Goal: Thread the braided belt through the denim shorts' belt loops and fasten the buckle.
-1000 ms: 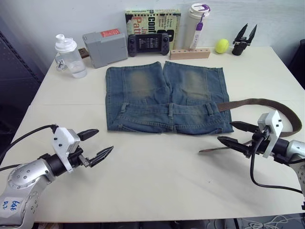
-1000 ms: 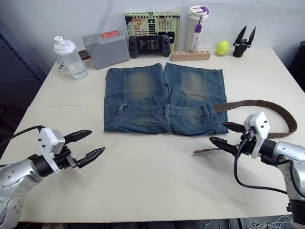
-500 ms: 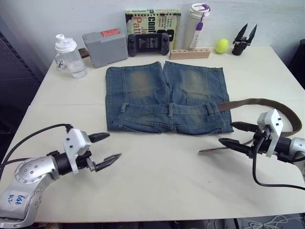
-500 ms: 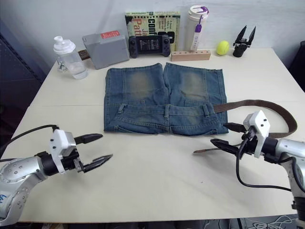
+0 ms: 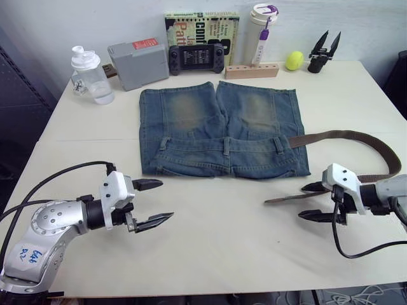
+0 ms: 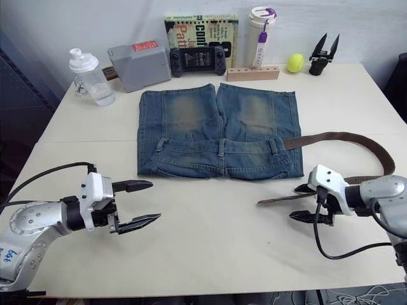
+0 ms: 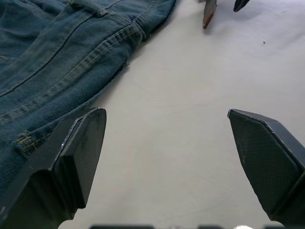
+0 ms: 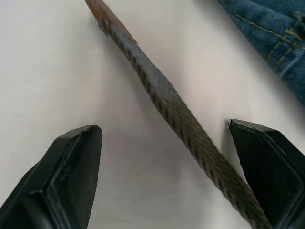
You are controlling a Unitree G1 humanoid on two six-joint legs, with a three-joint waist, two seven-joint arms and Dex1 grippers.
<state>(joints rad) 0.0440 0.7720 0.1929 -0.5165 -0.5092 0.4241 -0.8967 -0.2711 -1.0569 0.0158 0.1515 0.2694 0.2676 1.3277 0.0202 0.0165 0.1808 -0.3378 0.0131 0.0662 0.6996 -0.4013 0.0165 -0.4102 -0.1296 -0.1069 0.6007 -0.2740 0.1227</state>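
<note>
The denim shorts point(image 5: 216, 124) lie flat mid-table, waistband toward me, with belt loops point(image 5: 227, 146) along it. The braided belt point(image 5: 356, 135) leaves the waistband's right end, curves around to the right and comes back to its leather tip point(image 5: 272, 201) on the bare table. The buckle is hidden. My right gripper point(image 5: 310, 201) is open low over the table, and the belt point(image 8: 162, 90) runs between its fingers just behind the tip. My left gripper point(image 5: 163, 201) is open and holds nothing. It hovers in front of the shorts' left waistband corner point(image 7: 57, 57).
Along the far edge stand a shaker bottle point(image 5: 89, 73), a grey box point(image 5: 137, 63), a game console point(image 5: 196, 58), a book point(image 5: 202, 28), a tumbler point(image 5: 262, 28), a wooden block point(image 5: 252, 70), a yellow ball point(image 5: 294, 60) and a spare black gripper point(image 5: 321, 54).
My left gripper has moved right and a little toward the near edge. My right gripper has turned and dropped so its open fingers now straddle the belt near its tip.
</note>
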